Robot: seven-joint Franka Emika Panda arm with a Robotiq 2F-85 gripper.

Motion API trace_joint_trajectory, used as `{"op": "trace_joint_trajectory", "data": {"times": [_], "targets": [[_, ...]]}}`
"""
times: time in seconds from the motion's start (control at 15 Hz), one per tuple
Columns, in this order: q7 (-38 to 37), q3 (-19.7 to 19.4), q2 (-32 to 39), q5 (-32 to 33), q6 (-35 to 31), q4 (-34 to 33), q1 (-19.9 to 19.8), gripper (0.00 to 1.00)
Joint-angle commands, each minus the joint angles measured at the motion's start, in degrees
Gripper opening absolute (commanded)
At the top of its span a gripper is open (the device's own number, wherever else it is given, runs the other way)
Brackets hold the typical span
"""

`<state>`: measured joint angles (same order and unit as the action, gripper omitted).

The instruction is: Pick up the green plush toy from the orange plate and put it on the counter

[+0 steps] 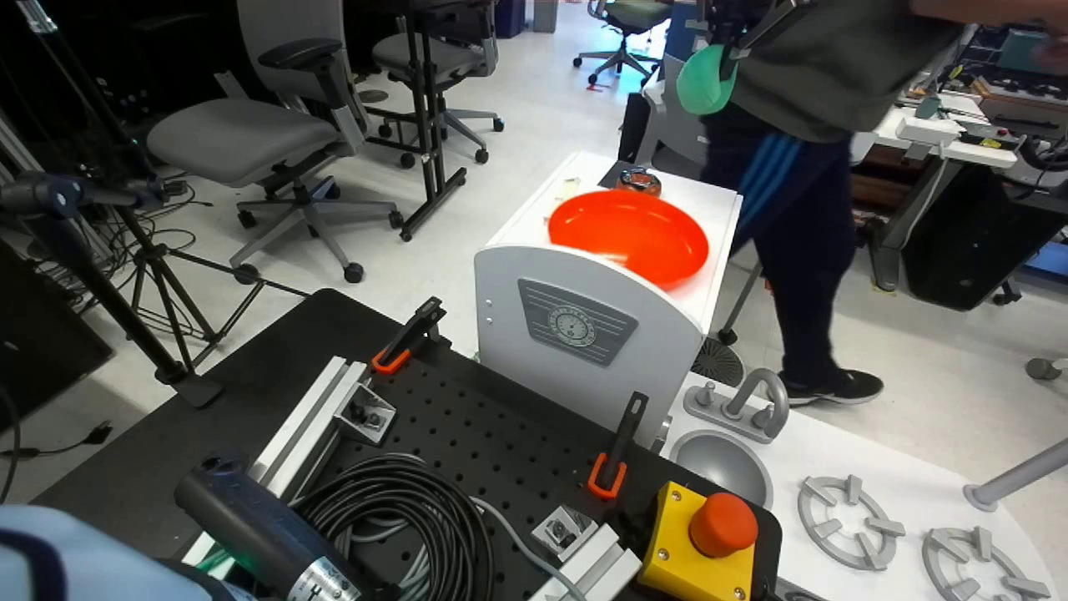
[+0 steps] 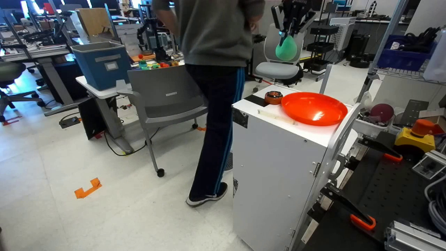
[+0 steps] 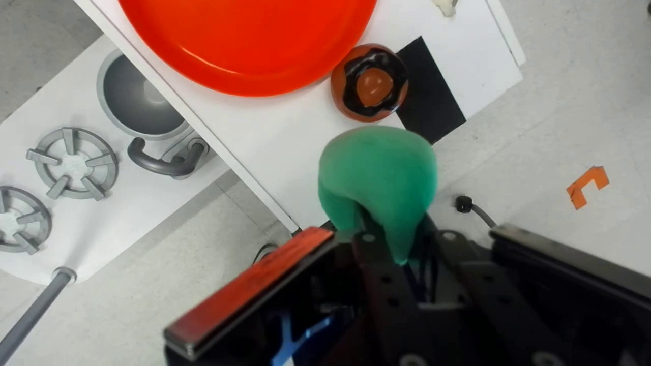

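Note:
The green plush toy [image 2: 287, 50] hangs in the air, pinched between the fingertips of my gripper [image 2: 285, 37]. In an exterior view the toy [image 1: 705, 79] shows beyond the white cabinet, well above its top. The orange plate [image 1: 630, 229] lies on that cabinet top with nothing in it. From the wrist, the toy [image 3: 379, 162] covers the tips of the gripper [image 3: 394, 223], and the plate [image 3: 254, 46] is past it at the top of the picture. A lower white counter [image 1: 834, 451] with a sink and burners adjoins the cabinet.
A brown ring-shaped thing with black topping [image 3: 374, 84] sits beside the plate on a black patch. A grey faucet [image 1: 755, 392] rises over the sink. A person [image 2: 216, 35] stands near the cabinet, by a grey chair [image 2: 163, 97]. The cabinet's curved panel [image 1: 576, 334] edges its top.

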<state>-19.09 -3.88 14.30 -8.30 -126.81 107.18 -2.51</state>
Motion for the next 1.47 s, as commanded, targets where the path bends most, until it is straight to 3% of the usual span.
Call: {"op": "trace_joint_trajectory", "data": {"times": [0.0, 0.47, 1.4], "targets": [[0.56, 0.05, 0.04, -0.17, -2.94, 0.03, 0.21, 0.04], [2.15, 0.26, 0.49, -0.97, -9.73, 0.04, -0.16, 0.04], [8.95, 0.71, 1.86, -1.36, -3.67, 1.87, -0.99, 0.04]]}}
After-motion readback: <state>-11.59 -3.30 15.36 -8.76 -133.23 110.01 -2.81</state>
